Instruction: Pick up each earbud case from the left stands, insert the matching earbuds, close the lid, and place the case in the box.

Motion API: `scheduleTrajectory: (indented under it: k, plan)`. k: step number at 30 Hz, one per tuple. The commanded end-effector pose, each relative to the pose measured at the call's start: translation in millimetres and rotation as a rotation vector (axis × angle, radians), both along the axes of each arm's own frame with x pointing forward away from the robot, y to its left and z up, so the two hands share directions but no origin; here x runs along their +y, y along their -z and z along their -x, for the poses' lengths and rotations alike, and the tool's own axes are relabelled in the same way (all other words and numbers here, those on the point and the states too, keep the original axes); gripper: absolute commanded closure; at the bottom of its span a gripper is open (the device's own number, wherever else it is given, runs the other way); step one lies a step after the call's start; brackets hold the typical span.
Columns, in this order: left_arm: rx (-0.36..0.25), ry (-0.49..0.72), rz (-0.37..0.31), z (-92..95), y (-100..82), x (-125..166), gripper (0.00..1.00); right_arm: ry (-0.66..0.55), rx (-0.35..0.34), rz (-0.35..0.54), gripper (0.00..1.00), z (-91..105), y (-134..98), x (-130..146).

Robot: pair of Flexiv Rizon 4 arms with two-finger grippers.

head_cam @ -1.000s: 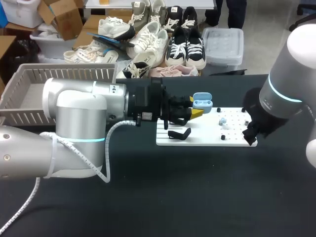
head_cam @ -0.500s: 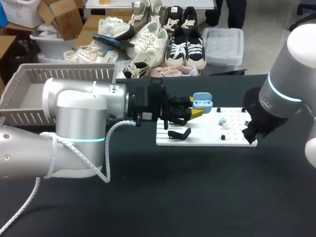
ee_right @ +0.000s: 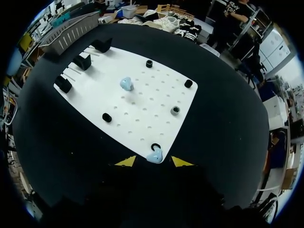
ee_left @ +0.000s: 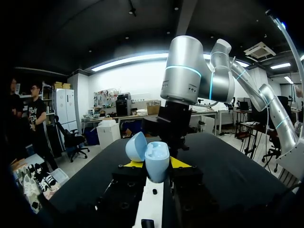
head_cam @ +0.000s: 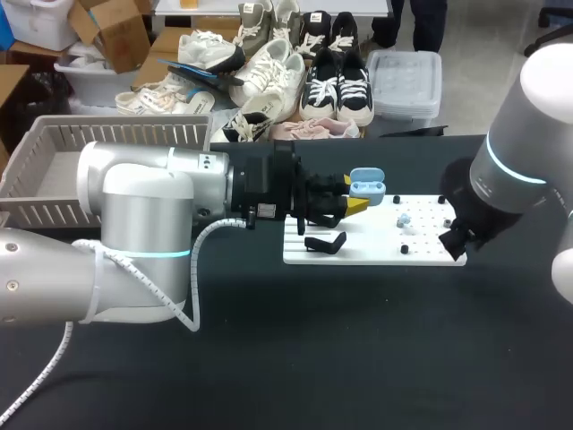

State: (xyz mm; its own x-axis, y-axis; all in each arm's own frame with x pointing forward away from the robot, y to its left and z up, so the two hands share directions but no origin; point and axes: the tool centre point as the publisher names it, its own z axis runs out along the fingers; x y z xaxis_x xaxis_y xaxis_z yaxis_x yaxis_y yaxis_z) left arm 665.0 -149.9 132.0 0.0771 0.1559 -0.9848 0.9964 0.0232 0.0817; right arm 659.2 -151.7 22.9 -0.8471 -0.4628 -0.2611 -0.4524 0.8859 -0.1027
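Earbud case (head_cam: 367,186), light-blue plastic and egg-shaped with its lid swung open, shows in the head view clamped in the left gripper (head_cam: 351,205), whose arm comes in from the left. It is held over the left part of a flat white perforated board (head_cam: 376,253) that lies on the black table (head_cam: 358,358). A black angled stand (head_cam: 324,243) sits on the board just beside the gripper. A small light-blue earbud (head_cam: 404,219) lies on the board to the right of the case. The right gripper (head_cam: 455,244) is down at the board's right end, its black fingers visible below its own wrist. A pale slatted plastic box (head_cam: 54,170) stands at the table's far left.

In the left wrist view the earbud case (ee_left: 156,164) stands upright between the two yellow tips, which press on it from both sides. The open lid (ee_left: 137,146) leans off to one side. The white board runs beneath the gripper, and the silver right arm (ee_left: 185,85) stands ahead.

In the right wrist view the yellow tips are apart. A second earbud (ee_right: 154,155), also light blue, lies between them and touches neither. It lies at the board's near edge, just beside a black ring peg (ee_right: 155,147). The other earbud (ee_right: 126,84) lies farther ahead, near the board's middle.
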Motion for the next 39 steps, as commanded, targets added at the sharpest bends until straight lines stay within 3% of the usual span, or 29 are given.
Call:
scheduleTrajectory:
  k: [1,23,26,36,39]
  plan:
    - [-0.003,-0.008,0.003,2.0,0.8,-0.1,1.0,0.004,-0.002,0.003,0.62,-1.1,2.0,2.1]
    - [-0.003,-0.008,0.003,2.0,0.8,-0.1,1.0,0.006,0.004,-0.001,0.73,-3.1,3.6,2.9]
    - [-0.003,-0.008,0.003,2.0,0.8,-0.1,1.0,0.006,0.005,0.001,0.82,-3.5,3.7,3.1]
    - [-0.003,-0.008,0.003,2.0,0.8,-0.1,1.0,0.008,0.011,-0.001,0.87,-4.9,5.1,3.4]
    - [-0.003,-0.008,0.003,2.0,0.8,-0.1,1.0,0.009,0.01,0.0,1.0,-5.5,4.5,2.9]
